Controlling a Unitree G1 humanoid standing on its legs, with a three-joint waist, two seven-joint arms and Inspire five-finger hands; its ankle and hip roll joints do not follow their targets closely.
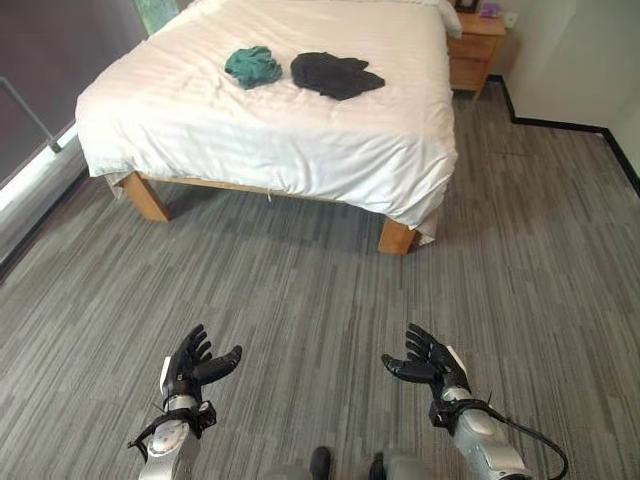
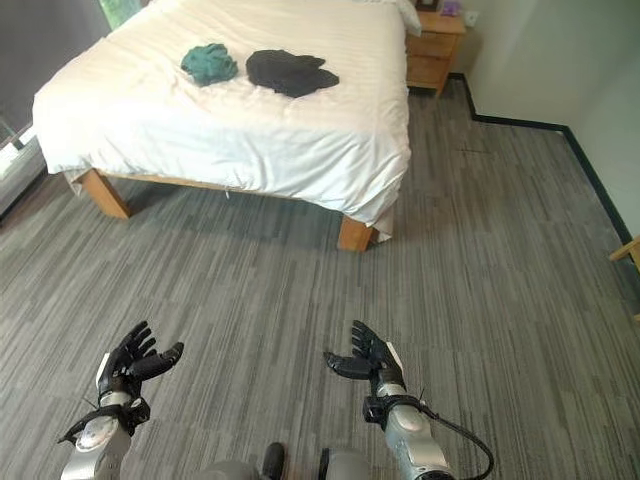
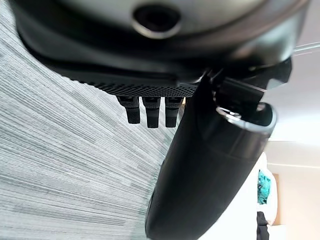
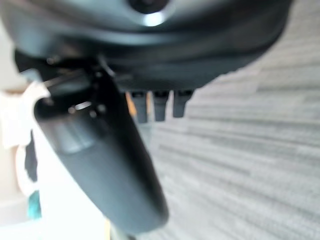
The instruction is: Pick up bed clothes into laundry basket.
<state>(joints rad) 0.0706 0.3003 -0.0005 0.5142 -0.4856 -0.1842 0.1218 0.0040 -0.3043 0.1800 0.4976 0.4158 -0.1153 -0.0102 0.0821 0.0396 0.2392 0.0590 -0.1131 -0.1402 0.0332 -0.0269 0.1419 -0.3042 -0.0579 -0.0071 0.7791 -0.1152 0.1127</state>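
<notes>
A bed point(image 1: 300, 140) with a white cover and wooden legs was seen across the upper left and centre of the head views, standing on a grey striped carpet floor point(image 1: 300, 290). Two pieces of clothing lay on top of the bed, near its middle and toward the upper part of the frame: a crumpled teal garment point(image 1: 252, 66) on the left and a flat dark grey garment point(image 1: 335, 74) just beside it on the right, the two close together but not clearly touching. A wooden nightstand point(image 1: 475, 50) was placed at the upper right corner of the bed, against the wall, with a small purple object point(image 1: 489, 10) on its top.

The left hand point(image 1: 195, 365) was held at the lower left of the frame, over the floor, with its fingers spread apart and relaxed and nothing held in it. The right hand point(image 1: 428, 362) was held at the lower right, likewise with fingers apart and empty, its thumb pointed toward the left hand. Both hands were well apart from the bed and from the clothes. In the left wrist view, straight fingertips point(image 3: 150, 115) were seen over the carpet, and the two garments were glimpsed at the lower right edge.
</notes>
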